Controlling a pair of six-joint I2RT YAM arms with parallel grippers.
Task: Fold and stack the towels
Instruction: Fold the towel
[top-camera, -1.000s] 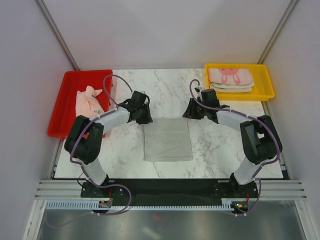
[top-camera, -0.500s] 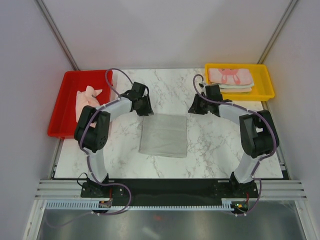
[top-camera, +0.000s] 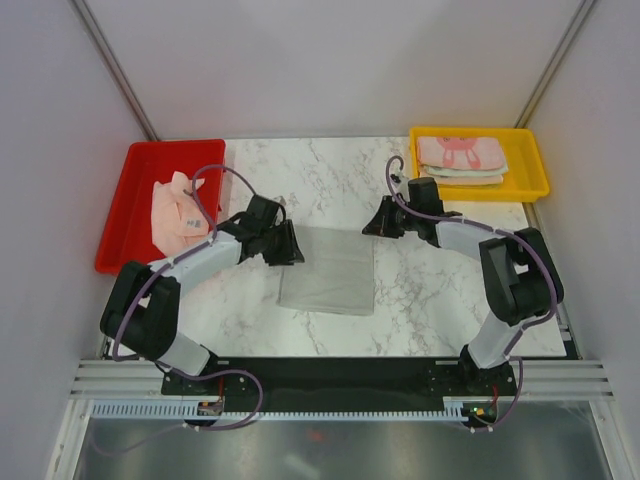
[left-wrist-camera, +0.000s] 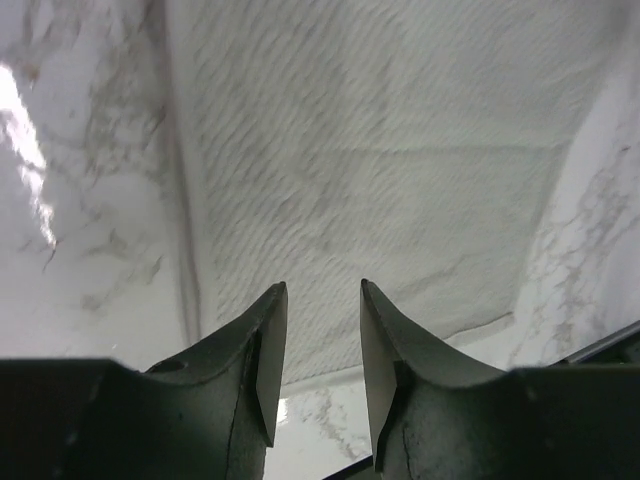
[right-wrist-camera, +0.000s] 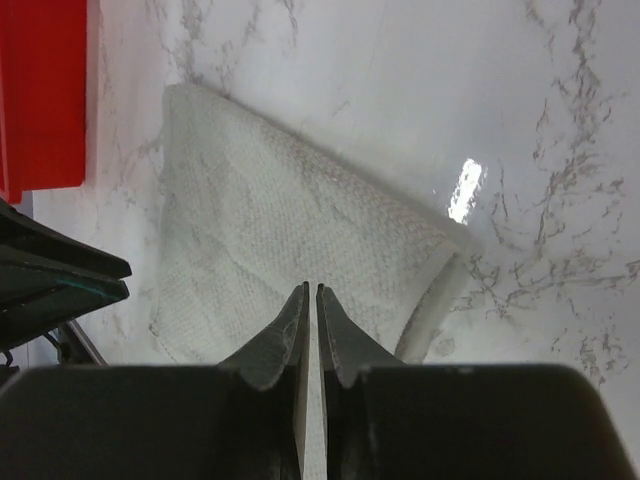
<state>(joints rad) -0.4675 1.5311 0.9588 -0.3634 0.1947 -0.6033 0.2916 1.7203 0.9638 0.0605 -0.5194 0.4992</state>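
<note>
Top view: a folded pale towel (top-camera: 328, 270) lies flat at the centre of the marble table (top-camera: 420, 300). The left gripper (top-camera: 294, 250) sits at the towel's upper-left corner, jaws apart with nothing between them. The right gripper (top-camera: 373, 228) is just above the towel's upper-right corner, its jaws nearly together with only a slit between and no cloth in it. A crumpled pink towel (top-camera: 176, 210) occupies the red tray (top-camera: 125, 190) at left. Stacked towels (top-camera: 460, 157) fill the yellow tray (top-camera: 530, 170) at upper right.
</note>
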